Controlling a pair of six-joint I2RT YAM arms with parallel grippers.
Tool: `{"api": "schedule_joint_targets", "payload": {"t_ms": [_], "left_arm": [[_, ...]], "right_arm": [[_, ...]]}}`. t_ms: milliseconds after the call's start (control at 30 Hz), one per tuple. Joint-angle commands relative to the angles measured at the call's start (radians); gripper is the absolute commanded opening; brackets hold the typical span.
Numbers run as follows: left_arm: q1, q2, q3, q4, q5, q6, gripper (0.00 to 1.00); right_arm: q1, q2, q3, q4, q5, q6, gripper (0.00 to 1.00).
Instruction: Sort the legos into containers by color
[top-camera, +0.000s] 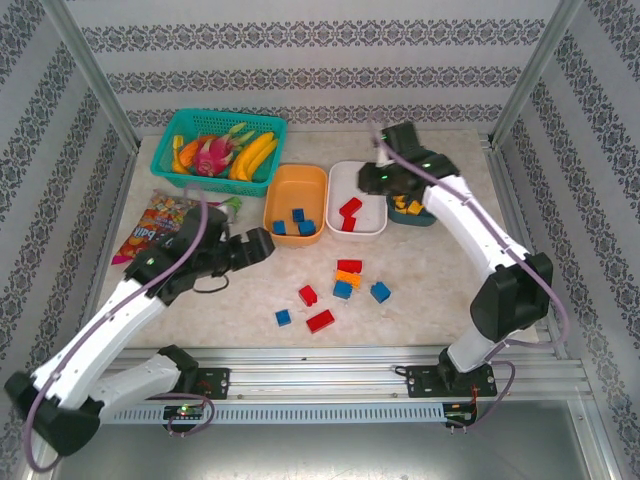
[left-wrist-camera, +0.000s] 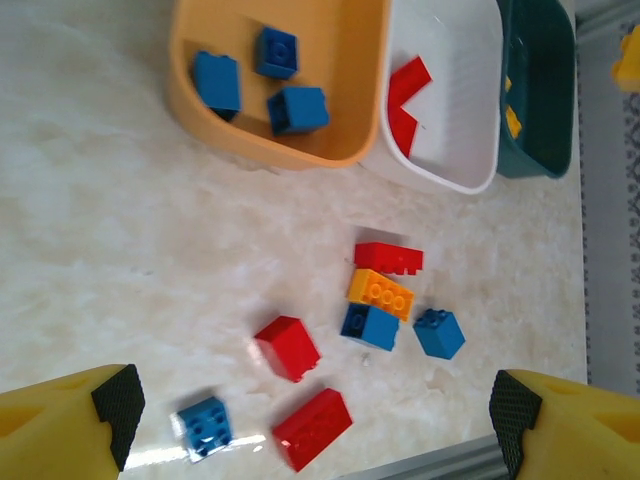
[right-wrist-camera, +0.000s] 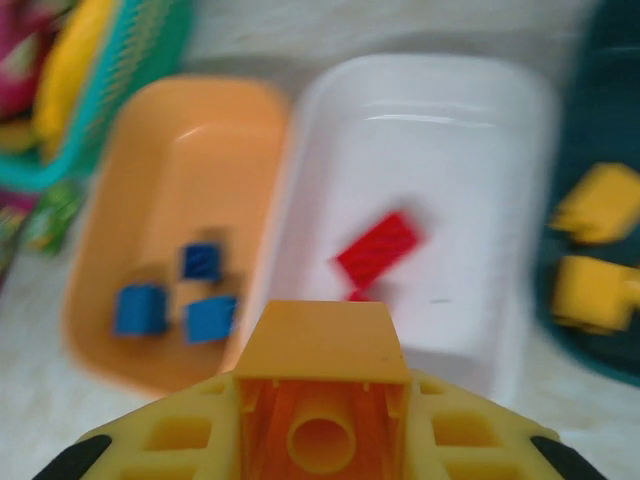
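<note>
Top external view showed the tabletop carrying three containers in a row across the upper middle: orange tray, white tray, dark teal tray. The right claw hung over the white tray, clenched on an orange lego. The teal tray and its yellow legos lay just to its right. The left claw, released, hovered farther left above the loose legos.

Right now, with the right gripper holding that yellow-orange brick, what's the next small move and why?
Probably shift the right gripper sideways over the dark teal tray before opening. It is shut on a yellow-orange brick above the white tray, which holds red pieces, while the yellow bricks lie in the teal one.
</note>
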Motion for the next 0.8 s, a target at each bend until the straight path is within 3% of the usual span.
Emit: {"api": "schedule_joint_targets", "payload": {"t_ms": [0, 267, 633, 767], "left_arm": [[-0.044, 0.094, 0.086, 0.148, 0.055, 0.064, 0.92], [-0.120, 0.333, 0.228, 0.237, 0.064, 0.088, 0.92], [-0.180, 0.472, 0.345, 0.248, 0.031, 0.092, 0.92], [-0.193, 0.485, 0.340, 0.235, 0.021, 0.095, 0.92]], "right_arm": [[-0.119, 0.049, -0.016, -0.043, 0.035, 0.059, 0.23], [-0.284, 0.366, 0.239, -0.133, 0.097, 0.078, 0.25], [-0.318, 0.661, 0.493, -0.246, 0.109, 0.063, 0.33], [-0.320, 0.689, 0.522, -0.257, 0.080, 0.046, 0.42]]}}
